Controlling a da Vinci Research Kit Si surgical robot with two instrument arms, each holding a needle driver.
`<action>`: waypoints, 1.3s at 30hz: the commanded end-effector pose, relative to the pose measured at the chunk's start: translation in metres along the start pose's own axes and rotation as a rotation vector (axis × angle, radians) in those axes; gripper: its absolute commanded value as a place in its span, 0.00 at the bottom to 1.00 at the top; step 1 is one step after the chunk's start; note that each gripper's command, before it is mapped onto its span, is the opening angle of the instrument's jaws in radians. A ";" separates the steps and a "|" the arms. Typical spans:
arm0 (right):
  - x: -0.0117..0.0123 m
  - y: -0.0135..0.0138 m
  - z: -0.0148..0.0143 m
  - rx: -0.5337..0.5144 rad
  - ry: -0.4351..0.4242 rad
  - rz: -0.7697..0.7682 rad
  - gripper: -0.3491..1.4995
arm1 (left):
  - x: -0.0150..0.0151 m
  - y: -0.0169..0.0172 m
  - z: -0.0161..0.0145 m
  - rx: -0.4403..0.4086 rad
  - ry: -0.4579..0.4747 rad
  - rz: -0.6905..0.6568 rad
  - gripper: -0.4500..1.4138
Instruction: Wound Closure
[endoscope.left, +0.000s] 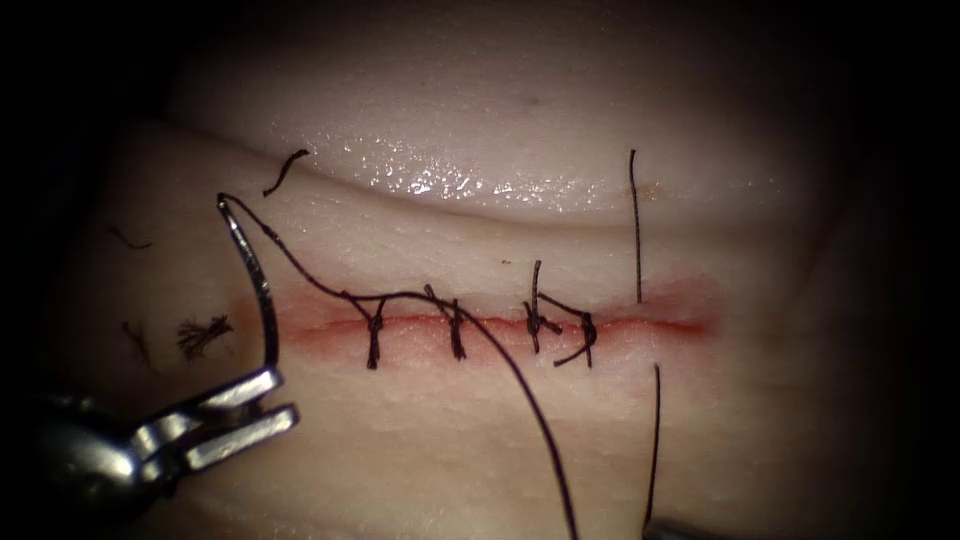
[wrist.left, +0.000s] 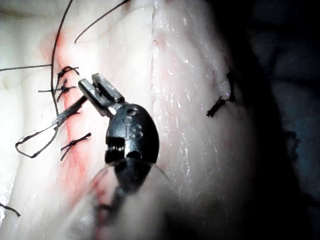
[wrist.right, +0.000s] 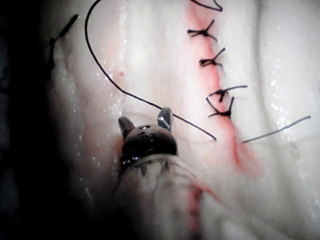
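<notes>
**Left hand holds the needle clear of the tissue, off the left end of the cut**

The left hand (endoscope.left: 255, 405) comes in from the lower left corner of the tissue (endoscope.left: 520, 130) and pinches the needle (endoscope.left: 258, 285) close to one end of its curve. From that grip the needle rises away from the hand, its long axis running up toward the far edge of the tissue, and it ends in a small hook-like bend where the thread (endoscope.left: 500, 350) joins it. The whole needle lies above the tissue, not in it, just left of the left end of the cut (endoscope.left: 500, 322).

The thread runs from that far end down and to the right, crosses the cut between the stitches (endoscope.left: 455, 330), and goes on to the near edge. Four knotted stitches sit along the cut, with red fluid (endoscope.left: 690, 310) around it. Loose cut ends of thread (endoscope.left: 200, 335) lie to the left.

In the right wrist view, the right hand (wrist.right: 146, 122) hovers with its jaws spread, holding nothing, with the thread passing just beside one jaw. Of the two, the left hand is by far nearer the needle.
</notes>
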 end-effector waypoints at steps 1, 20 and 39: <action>-0.0018 0.0021 -0.0004 -0.027 -0.035 0.012 0.99 | -0.0005 0.0007 0.0005 -0.002 0.001 -0.001 0.00; -0.0098 0.0190 0.0083 -0.110 0.273 1.013 0.83 | -0.0006 0.0030 0.0021 -0.056 0.000 0.020 0.00; -0.0151 0.0201 0.0192 -0.070 0.240 1.159 0.88 | 0.0002 0.0042 0.0025 -0.078 -0.008 0.025 0.00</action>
